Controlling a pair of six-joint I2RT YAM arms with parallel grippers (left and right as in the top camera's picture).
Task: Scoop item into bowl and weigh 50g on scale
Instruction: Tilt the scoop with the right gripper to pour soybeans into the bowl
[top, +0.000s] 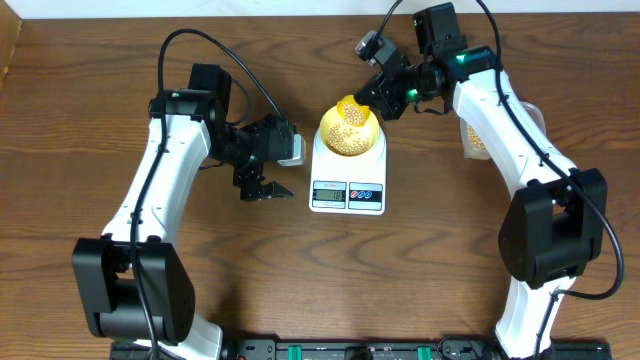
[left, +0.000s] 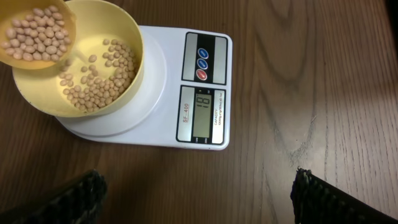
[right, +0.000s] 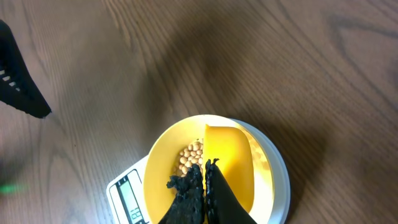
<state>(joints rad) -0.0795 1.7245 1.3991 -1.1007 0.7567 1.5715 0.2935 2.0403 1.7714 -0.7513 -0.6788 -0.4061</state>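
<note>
Right pincer (right: 204, 186): clenched on yellow scoop (right: 227, 155), held tilted over bowl (top: 350, 140). Left pincer (top: 265, 188): spread wide, empty, beside scale (top: 347, 190). Grains (left: 99, 84): in bowl, more in scoop. Bowl: on scale. Surface (top: 420, 280): brown wood.

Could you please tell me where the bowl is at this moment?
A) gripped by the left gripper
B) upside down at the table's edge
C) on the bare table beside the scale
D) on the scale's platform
D: the left wrist view shows the bowl upright on the round platform of the scale.
</note>
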